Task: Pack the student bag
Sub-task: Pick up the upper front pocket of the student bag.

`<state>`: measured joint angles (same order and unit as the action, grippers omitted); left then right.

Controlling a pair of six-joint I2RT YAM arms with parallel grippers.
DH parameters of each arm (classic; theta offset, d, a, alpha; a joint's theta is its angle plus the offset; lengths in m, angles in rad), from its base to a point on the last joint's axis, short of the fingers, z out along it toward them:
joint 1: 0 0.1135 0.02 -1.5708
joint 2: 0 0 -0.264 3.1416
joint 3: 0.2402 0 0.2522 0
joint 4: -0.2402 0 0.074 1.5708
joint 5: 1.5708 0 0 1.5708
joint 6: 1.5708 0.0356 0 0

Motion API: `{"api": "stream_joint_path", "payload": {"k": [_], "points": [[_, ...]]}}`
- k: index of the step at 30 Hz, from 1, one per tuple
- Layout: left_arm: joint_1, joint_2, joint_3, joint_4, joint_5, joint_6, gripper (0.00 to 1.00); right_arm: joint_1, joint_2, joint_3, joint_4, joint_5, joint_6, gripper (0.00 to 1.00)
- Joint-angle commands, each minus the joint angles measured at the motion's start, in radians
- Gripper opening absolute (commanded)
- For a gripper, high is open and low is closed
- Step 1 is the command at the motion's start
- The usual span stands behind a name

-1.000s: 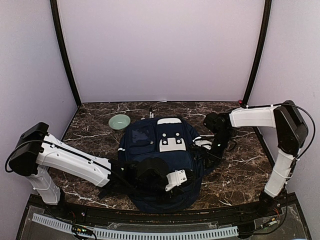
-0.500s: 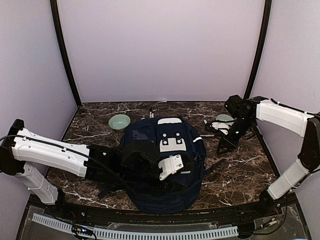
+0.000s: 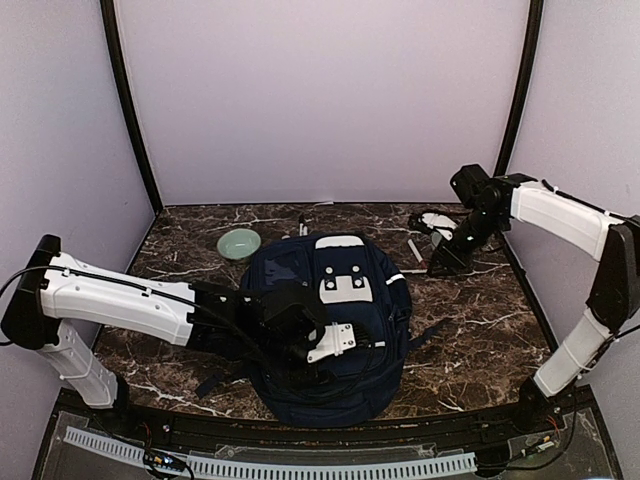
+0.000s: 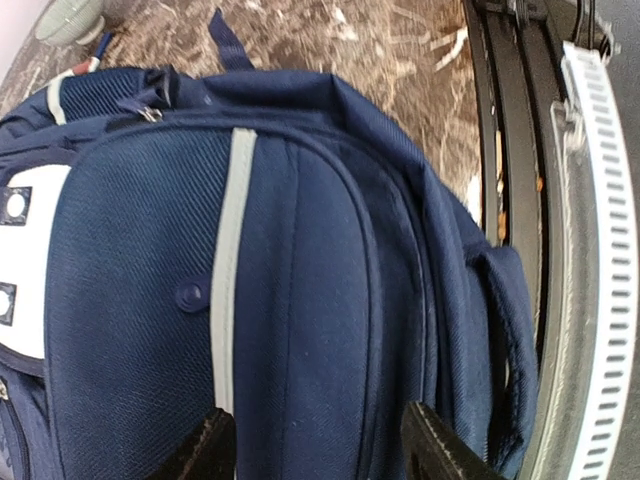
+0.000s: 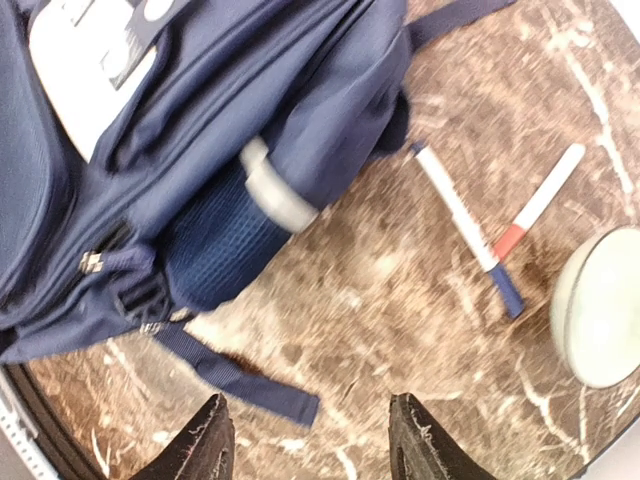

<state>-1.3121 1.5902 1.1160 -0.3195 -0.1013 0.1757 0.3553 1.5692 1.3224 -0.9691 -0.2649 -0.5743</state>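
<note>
Left gripper [image 4: 318, 450] hangs empty, jaws apart, just above the backpack [image 3: 365, 310], which lies flat mid-table [image 3: 480, 340]. Right gripper [image 5: 312, 445], also spread and empty, hovers near two pens [image 5: 465, 230]. Such thin pens could roll away from a pinch on hard stone. Low left fingers could snag fabric and drag the backpack.
</note>
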Motion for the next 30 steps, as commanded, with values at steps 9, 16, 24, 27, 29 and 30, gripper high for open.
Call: {"api": "stream_joint_path", "payload": {"k": [9, 16, 24, 27, 29, 30], "points": [[-0.004, 0.142, 0.110, -0.057, -0.248, 0.156, 0.54, -0.003, 0.039, 0.022, 0.174, -0.032, 0.096, 0.53], [-0.003, 0.077, 0.153, -0.021, -0.331, 0.196, 0.28, -0.005, 0.125, 0.059, 0.164, 0.029, 0.072, 0.50], [0.020, 0.073, 0.130, 0.032, -0.281, 0.175, 0.07, -0.005, 0.302, 0.174, 0.061, 0.027, -0.032, 0.47], [0.020, 0.100, 0.141, -0.011, -0.285, 0.149, 0.03, -0.004, 0.355, 0.206, 0.034, 0.030, -0.064, 0.47], [0.019, 0.098, 0.127, -0.008, -0.263, 0.140, 0.02, -0.004, 0.381, 0.231, 0.032, 0.042, -0.075, 0.47], [0.020, 0.096, 0.124, -0.007, -0.252, 0.137, 0.02, -0.003, 0.394, 0.247, 0.028, 0.051, -0.077, 0.47]]}}
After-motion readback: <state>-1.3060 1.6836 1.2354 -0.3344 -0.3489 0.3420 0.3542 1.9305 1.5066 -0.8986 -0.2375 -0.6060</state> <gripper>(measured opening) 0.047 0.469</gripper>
